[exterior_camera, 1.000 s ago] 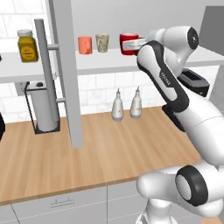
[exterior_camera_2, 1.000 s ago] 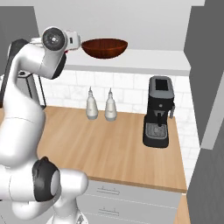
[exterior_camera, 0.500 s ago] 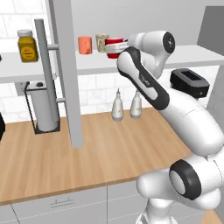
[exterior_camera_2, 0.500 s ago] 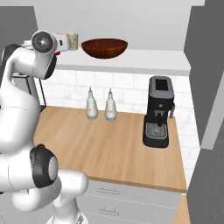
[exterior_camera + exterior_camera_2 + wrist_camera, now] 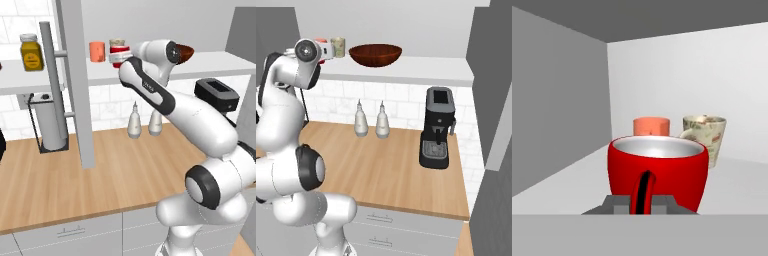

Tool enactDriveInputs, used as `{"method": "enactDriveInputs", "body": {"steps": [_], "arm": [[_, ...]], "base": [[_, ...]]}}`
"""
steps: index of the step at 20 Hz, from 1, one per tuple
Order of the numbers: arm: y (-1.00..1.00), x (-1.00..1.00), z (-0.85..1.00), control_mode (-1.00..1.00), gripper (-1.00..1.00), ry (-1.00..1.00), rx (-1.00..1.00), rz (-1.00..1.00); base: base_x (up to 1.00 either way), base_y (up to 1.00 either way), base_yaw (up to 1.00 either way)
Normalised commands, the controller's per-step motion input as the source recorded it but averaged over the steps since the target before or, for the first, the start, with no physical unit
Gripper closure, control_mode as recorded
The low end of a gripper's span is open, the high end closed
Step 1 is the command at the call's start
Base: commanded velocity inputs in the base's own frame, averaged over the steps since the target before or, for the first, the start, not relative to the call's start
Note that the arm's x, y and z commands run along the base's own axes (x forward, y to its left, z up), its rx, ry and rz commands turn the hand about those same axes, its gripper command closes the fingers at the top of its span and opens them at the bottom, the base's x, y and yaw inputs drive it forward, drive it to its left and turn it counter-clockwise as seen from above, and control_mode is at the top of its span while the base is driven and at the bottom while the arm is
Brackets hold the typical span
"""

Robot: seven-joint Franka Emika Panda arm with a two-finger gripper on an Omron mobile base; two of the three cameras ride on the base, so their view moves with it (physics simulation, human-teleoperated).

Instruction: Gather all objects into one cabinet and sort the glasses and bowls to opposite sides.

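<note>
While the arm reached up to the open cabinet (image 5: 75,100), the gripper (image 5: 639,202) was squeezed tight on the handle of the red mug (image 5: 657,170). The mug sat upright in front of the hand, low over the white shelf (image 5: 572,175) or maybe on it; I could not tell which. Just behind it stood the salmon-orange cup (image 5: 650,125) and the beige speckled cup (image 5: 704,137), side by side and close to the grey side wall (image 5: 557,105). From the right base view, the wide brown bowl (image 5: 375,54) sat well apart from the cups, farther along the same shelf.

It looked like the step in hand was putting the red mug with the other two cups. The bowl was already on the other side.

Next, the hand needed to set the mug down flat near the two cups without bumping them. Then the fingers should let go and pull straight back, so the handle did not catch and tip the mug over.
</note>
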Motion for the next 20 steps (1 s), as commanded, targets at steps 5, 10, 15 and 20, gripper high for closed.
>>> {"method": "enactDriveInputs", "body": {"steps": [5,10,15,20], "arm": [[0.03,0.21,-0.19,-1.00,1.00,-0.02,0.00,0.00],[0.02,0.18,0.00,-1.00,1.00,0.00,0.00,0.00],[0.00,0.25,0.00,-1.00,1.00,0.00,0.00,0.00],[0.02,0.33,0.00,-1.00,1.00,0.00,0.00,0.00]], "base": [[0.00,0.00,0.00],[0.00,0.00,0.00],[0.00,0.00,0.00],[0.00,0.00,0.00]]}}
